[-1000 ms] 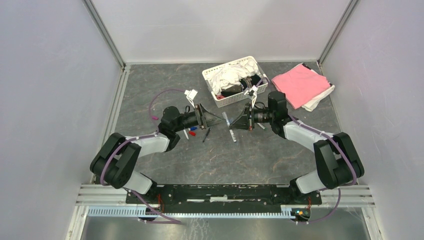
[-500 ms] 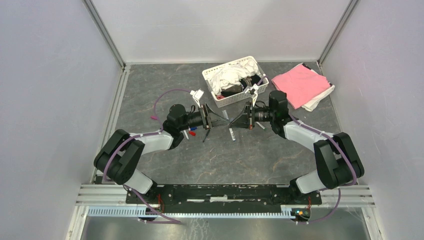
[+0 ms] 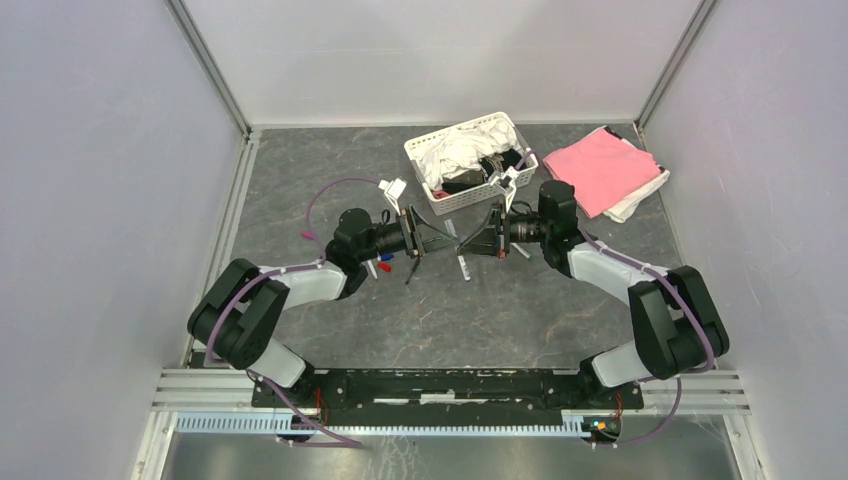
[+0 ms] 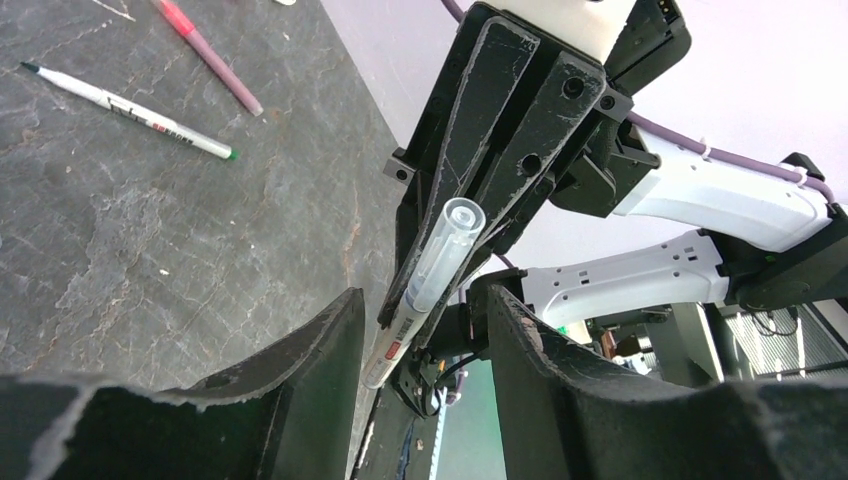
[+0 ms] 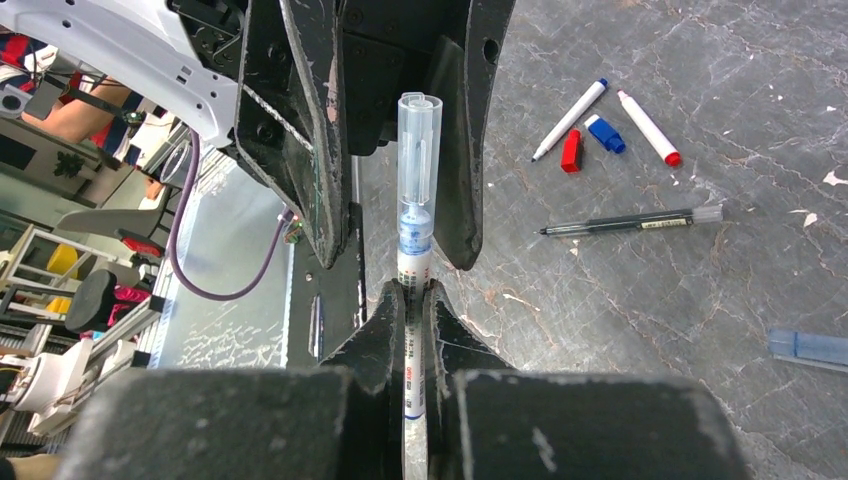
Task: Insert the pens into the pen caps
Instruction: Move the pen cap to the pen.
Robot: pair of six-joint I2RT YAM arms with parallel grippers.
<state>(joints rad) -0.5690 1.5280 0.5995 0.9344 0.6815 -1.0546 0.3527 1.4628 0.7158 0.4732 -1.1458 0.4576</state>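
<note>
My right gripper (image 5: 410,295) is shut on a white-barrelled pen (image 5: 414,270) that lies crosswise between the two arms. A clear pen cap (image 5: 419,150) sits over its blue tip. My left gripper (image 4: 425,295) faces it, open. Its fingers (image 5: 320,200) stand on either side of the cap with a gap on both sides. In the left wrist view the same pen (image 4: 395,340) and cap (image 4: 440,255) slant up between my dark fingers. The two grippers meet mid-table in the top view, left (image 3: 440,241) and right (image 3: 470,243).
Loose on the table are a blue-ended white pen (image 5: 570,118), a red cap (image 5: 571,150), a blue cap (image 5: 604,133), a red-ended pen (image 5: 648,127), a dark pen (image 5: 625,222) and a bluish clear cap (image 5: 808,347). A white basket (image 3: 425,160) and pink cloth (image 3: 600,170) lie behind.
My left arm has moved right until its fingers flank the capped pen tip, and its jaws have narrowed a little. The right arm has held still with the pen.
</note>
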